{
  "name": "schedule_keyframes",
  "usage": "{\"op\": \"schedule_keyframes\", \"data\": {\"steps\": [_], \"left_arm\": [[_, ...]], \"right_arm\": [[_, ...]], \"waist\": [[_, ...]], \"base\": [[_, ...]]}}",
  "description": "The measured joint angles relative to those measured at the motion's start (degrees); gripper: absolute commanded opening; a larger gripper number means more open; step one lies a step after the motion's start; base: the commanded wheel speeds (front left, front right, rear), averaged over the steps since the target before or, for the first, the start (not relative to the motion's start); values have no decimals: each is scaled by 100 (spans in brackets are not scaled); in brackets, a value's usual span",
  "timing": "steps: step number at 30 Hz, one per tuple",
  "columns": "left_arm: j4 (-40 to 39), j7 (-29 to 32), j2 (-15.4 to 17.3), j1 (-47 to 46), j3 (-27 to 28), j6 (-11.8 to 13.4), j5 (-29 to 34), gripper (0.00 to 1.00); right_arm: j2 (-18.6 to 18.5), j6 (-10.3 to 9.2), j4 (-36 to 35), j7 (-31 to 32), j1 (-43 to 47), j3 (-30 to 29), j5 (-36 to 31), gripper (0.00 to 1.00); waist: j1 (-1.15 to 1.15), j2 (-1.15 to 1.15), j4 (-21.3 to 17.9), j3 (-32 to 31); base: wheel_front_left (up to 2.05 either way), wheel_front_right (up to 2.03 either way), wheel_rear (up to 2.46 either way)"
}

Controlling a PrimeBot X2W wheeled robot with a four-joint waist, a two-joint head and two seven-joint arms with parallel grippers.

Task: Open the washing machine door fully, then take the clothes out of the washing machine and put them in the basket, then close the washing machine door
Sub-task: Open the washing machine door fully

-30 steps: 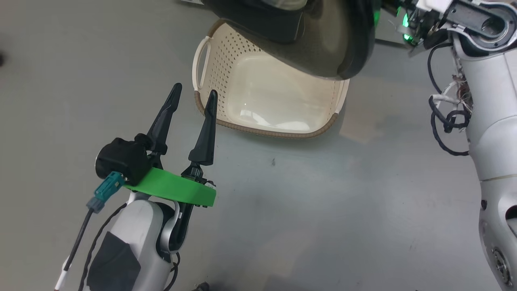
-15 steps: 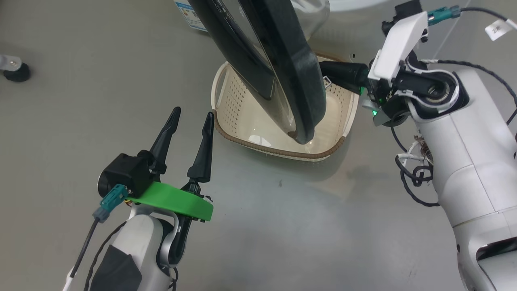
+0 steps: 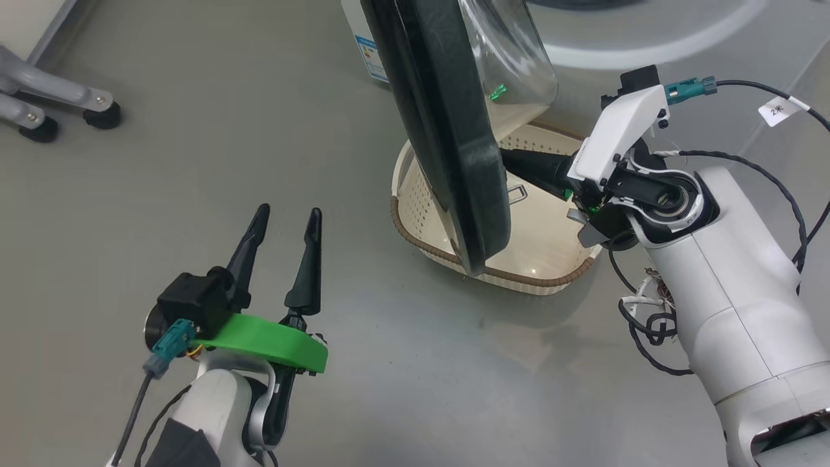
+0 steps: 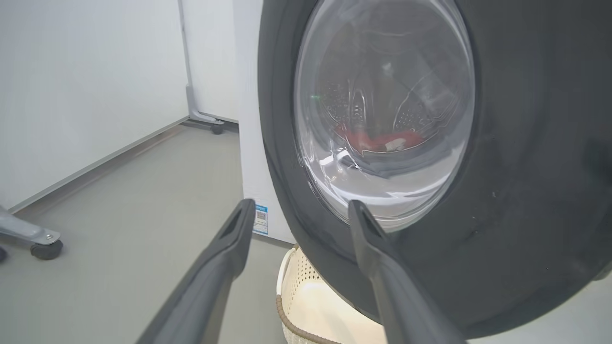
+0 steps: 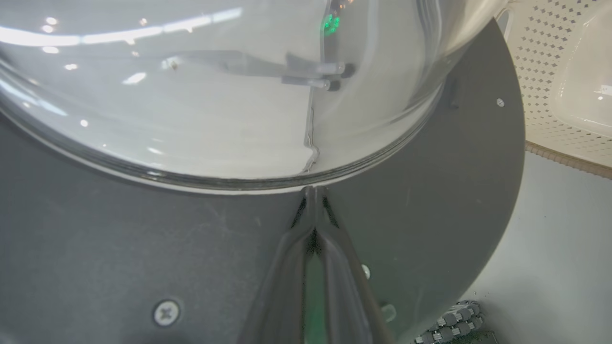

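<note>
right fingers (image 5: 286, 282) (closed) touch the washing machine door (image 5: 119, 239) — basket (image 3: 538, 281) beneath.

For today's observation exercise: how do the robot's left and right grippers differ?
The left gripper is open; the right gripper is shut. The left gripper hangs over the floor; the right gripper's tips meet the inner rim of the washing machine door. Both are long, dark and two-fingered.

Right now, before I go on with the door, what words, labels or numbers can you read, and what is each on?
"2" followed by one mark too small to make out: on the white tag on the cable by the right arm.
Blue label low on the washing machine: printed, with a code square, too small to read.
No other text is legible.
</note>
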Motion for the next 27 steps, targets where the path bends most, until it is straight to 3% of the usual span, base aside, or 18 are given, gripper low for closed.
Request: {"op": "schedule_keyframes", "data": {"steps": [12,27], "left_arm": [[-18,0,0,92,104,1,88,100],[-48,0,0,233,372,2,260,100]], "right_arm": [[-2,0,-589,-334,31,955,982,0],[0,0,-879,-992,56,1878,1515,0]], "waist": [[0,0,129,-239],[0,0,158,-473]], "base": [[0,0,0],[0,0,0]]}}
